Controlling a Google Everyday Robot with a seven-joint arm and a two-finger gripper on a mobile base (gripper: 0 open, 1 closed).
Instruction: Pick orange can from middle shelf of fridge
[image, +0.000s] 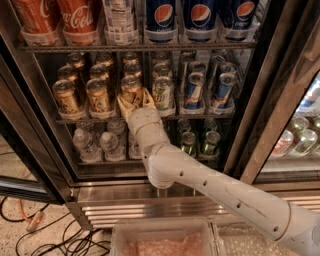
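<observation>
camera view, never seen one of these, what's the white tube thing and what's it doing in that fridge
The white jointed tube is a robot arm. The one camera faces a drinks fridge that the arm reaches into. The gripper at its tip is at the middle shelf, right against a front orange can; whether it has hold of it is unclear. Beside that stand a pale can and blue-and-silver cans. Cola cans stand above, water bottles below.
</observation>
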